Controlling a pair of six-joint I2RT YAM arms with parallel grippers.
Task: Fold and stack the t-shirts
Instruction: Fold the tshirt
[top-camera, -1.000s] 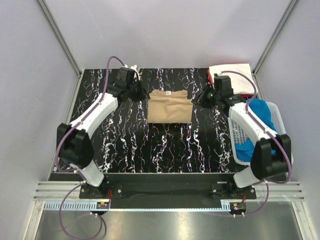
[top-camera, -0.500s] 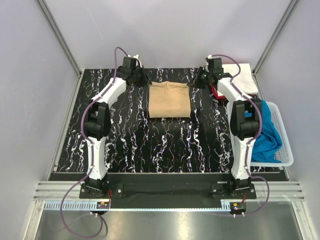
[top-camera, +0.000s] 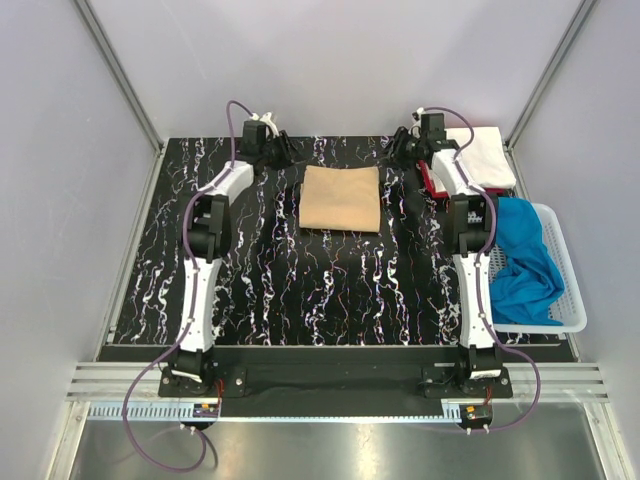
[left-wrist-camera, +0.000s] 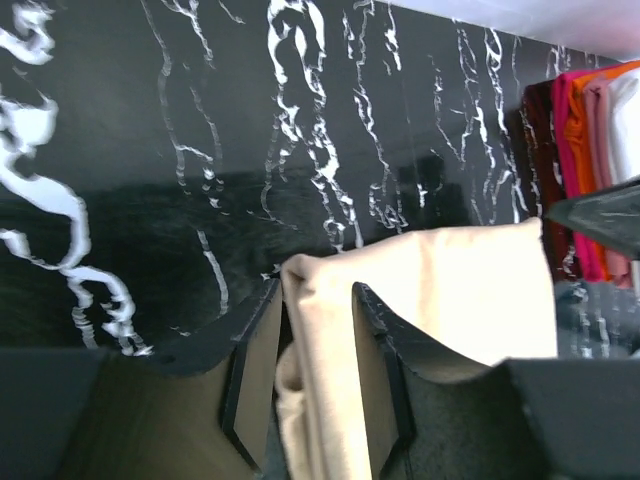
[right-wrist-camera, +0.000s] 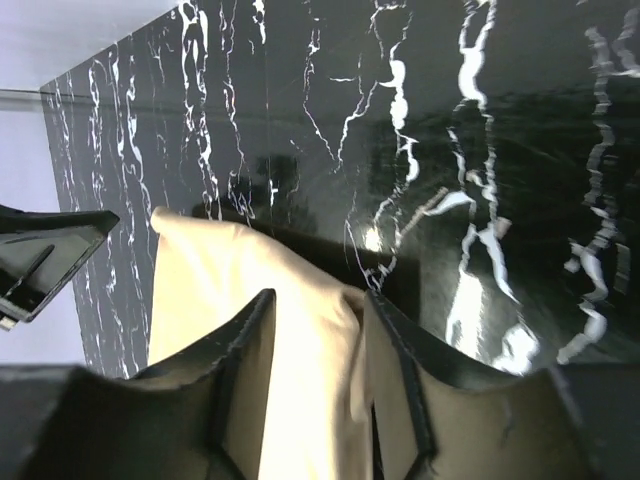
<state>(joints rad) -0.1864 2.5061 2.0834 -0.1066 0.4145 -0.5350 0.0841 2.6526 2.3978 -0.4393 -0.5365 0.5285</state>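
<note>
Top external shows the tan t-shirt (top-camera: 341, 198) lying as a flat rectangle at the far middle of the desk (top-camera: 250, 280). A second ago both sets of jaws were clamped on the cloth. Now the left end effector (top-camera: 277, 152) and right end effector (top-camera: 400, 150) stand parted just beside it, seemingly clear of the fabric. I judge this fold laid down, with stacking next.

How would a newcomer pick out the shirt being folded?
On the black marbled table, look toward the far middle. The tan t-shirt lies there, folded into a rectangle. Unlike it, the white shirt and red shirt sit far right, the blue shirt in the basket.
</note>
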